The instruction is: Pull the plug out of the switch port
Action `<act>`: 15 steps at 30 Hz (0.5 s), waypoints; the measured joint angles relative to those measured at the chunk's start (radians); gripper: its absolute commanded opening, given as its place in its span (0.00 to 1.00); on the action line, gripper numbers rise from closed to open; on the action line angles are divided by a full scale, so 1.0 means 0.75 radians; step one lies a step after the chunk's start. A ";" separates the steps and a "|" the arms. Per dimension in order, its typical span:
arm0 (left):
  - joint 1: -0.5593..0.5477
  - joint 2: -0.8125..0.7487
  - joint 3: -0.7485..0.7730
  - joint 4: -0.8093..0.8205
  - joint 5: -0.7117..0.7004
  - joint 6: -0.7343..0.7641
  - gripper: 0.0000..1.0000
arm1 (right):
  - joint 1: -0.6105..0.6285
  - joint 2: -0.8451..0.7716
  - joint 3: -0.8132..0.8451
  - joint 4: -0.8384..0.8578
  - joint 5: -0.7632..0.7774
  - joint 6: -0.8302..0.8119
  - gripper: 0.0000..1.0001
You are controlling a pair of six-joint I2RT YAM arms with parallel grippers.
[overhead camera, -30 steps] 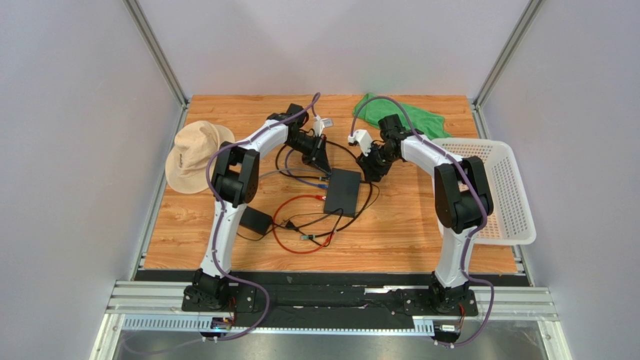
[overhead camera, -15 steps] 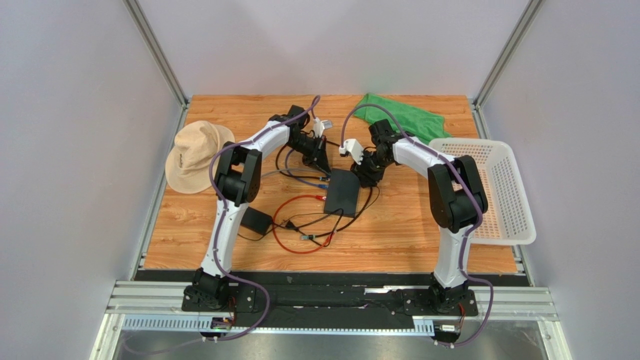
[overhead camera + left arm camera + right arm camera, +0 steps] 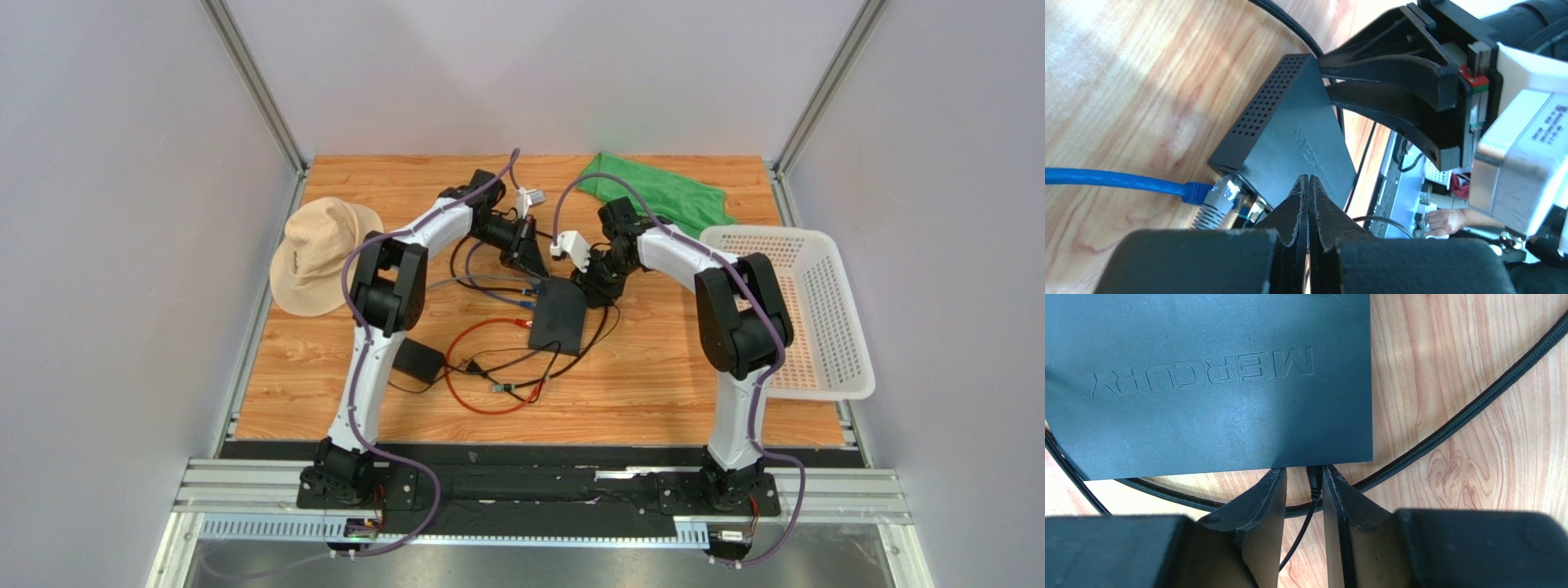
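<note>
From above: a wooden table boxed in by pale grey walls, with the black switch lying mid-table. Left wrist: the left fingers are pressed together over the switch, and a blue cable's plug sits at its edge. Right wrist: the right fingers are narrowly parted, straddling a black plug at the switch's edge.

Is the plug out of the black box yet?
Not yet. Done: the right gripper straddles the small black plug at the edge of the flat black box. In hand: the grab, jaws not yet touching both sides. To do: squeeze, then pull it out.
</note>
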 measured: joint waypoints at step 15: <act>-0.006 0.057 0.045 -0.003 -0.110 -0.072 0.00 | 0.006 0.016 -0.005 0.045 0.071 0.026 0.26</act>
